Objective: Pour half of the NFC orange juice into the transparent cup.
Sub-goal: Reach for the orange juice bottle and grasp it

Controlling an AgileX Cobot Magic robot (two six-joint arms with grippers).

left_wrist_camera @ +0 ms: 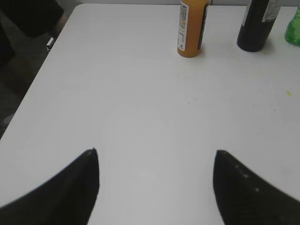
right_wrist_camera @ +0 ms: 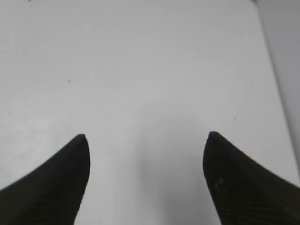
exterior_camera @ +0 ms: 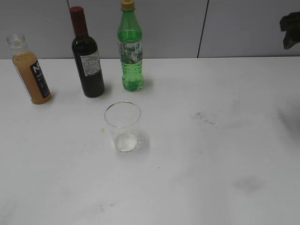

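The NFC orange juice [exterior_camera: 31, 70] stands capless at the far left of the white table, and also shows in the left wrist view [left_wrist_camera: 191, 29] ahead of the jaws. The transparent cup [exterior_camera: 123, 126] stands empty near the middle, in front of the bottles. My left gripper [left_wrist_camera: 155, 161] is open and empty over bare table, well short of the juice. My right gripper [right_wrist_camera: 145, 145] is open and empty over bare table. Only a dark part of the right arm [exterior_camera: 290, 29] shows at the exterior view's right edge.
A dark wine bottle with a red top [exterior_camera: 86, 58] and a green plastic bottle with a yellow cap [exterior_camera: 130, 49] stand in a row right of the juice, behind the cup. The table's left edge [left_wrist_camera: 44, 56] shows in the left wrist view.
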